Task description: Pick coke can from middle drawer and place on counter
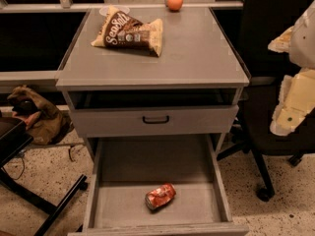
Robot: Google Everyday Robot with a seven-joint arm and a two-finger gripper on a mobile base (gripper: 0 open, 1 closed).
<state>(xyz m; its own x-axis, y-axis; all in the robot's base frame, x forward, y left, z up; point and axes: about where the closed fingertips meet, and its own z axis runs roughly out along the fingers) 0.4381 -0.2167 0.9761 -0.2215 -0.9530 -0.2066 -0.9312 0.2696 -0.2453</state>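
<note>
The coke can (160, 196), red-orange with white markings and dented, lies on its side on the floor of the open middle drawer (147, 163), near the drawer's front. The counter (197, 58) is the flat grey top of the cabinet above it. My gripper (294, 102) shows as cream-white parts at the right edge of the view. It is beside the cabinet above counter height, well up and to the right of the can and apart from it. It holds nothing that I can see.
A brown chip bag (129, 32) and a round orange fruit (174, 1) lie at the back of the counter. A shut drawer front with a black handle (155, 119) sits above the open drawer. A black office chair (266, 132) stands at the right. A chair base (49, 200) and a brown bag (37, 114) are at the left.
</note>
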